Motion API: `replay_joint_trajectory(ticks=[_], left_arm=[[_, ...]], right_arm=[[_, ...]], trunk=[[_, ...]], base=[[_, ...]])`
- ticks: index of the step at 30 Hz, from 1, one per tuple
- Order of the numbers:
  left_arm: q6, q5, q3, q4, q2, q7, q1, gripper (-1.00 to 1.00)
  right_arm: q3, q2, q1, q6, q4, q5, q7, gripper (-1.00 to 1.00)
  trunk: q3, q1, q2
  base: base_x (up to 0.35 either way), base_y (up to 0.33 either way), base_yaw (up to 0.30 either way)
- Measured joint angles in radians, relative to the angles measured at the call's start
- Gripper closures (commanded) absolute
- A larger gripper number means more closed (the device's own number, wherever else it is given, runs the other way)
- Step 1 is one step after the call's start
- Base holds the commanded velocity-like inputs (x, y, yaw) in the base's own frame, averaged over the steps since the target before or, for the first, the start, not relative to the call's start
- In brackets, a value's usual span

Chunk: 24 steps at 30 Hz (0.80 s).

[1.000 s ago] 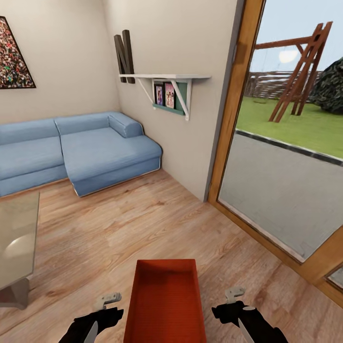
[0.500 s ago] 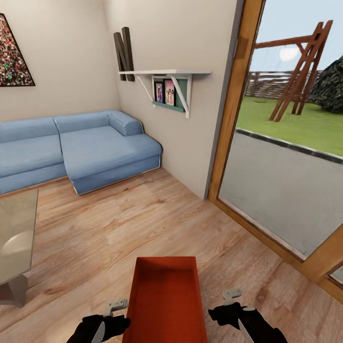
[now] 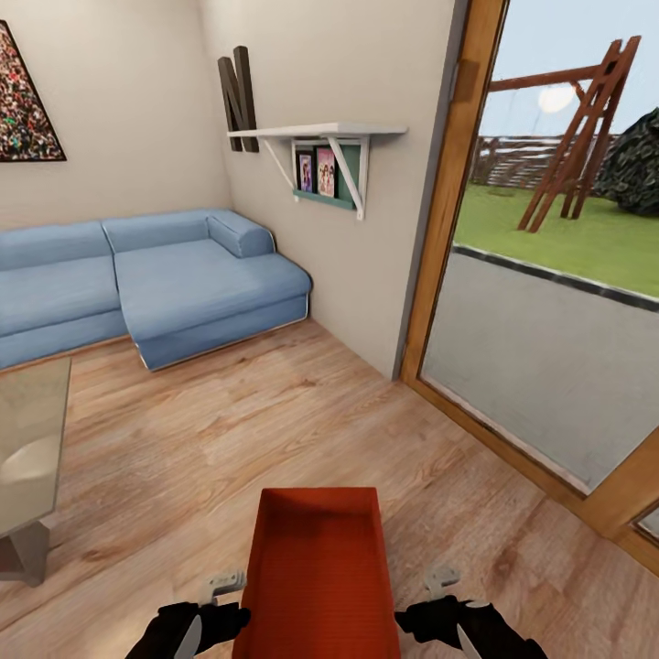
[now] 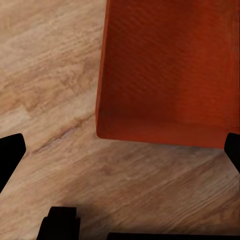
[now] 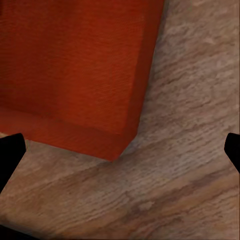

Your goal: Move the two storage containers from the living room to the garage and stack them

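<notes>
One orange-red storage container [image 3: 318, 567] sits low in the head view on the light wood floor [image 3: 229, 430] of the living room, open top up and empty. My left gripper [image 3: 222, 586] is close beside its left wall and my right gripper [image 3: 441, 582] close beside its right wall. In the left wrist view, the left gripper [image 4: 120, 150] is open, its dark fingertips [image 4: 10, 152] far apart, with the container's outer wall [image 4: 170, 65] beyond them. The right gripper [image 5: 120, 150] is likewise open, facing a corner of the container [image 5: 75, 70]. The other container is out of view.
A blue sectional sofa [image 3: 156, 284] stands against the far wall. A glossy grey low table [image 3: 27, 458] is at the left. A white shelf [image 3: 320, 137] juts from the wall ahead. A wood-framed glass door [image 3: 448, 229] on the right looks onto a yard.
My left gripper has moved in toward the container's left wall and the right one slightly inward. The whole view has shifted a little, so the camera moved.
</notes>
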<state>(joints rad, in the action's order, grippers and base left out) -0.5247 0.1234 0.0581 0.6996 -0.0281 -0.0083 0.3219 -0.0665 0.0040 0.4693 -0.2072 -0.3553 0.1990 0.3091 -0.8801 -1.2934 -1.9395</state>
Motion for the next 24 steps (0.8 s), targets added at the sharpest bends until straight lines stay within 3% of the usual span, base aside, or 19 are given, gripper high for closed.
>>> replay_joint_trajectory(ticks=[11,24], left_arm=[[0.000,0.000,0.000,0.000,0.000,0.000,0.000,-1.00],[0.033,0.002,0.000,0.000,0.002,-0.004,0.000,-1.00]], right_arm=[[0.000,0.000,0.000,0.023,0.006,0.001,0.045,-1.00],[-0.009,-0.001,0.000,0.065,0.008,0.000,0.044,-1.00]], trunk=[[-0.034,-0.042,-0.077],[-0.035,-0.042,-0.077]], base=[[0.000,0.000,0.000],[0.000,0.000,0.000]])
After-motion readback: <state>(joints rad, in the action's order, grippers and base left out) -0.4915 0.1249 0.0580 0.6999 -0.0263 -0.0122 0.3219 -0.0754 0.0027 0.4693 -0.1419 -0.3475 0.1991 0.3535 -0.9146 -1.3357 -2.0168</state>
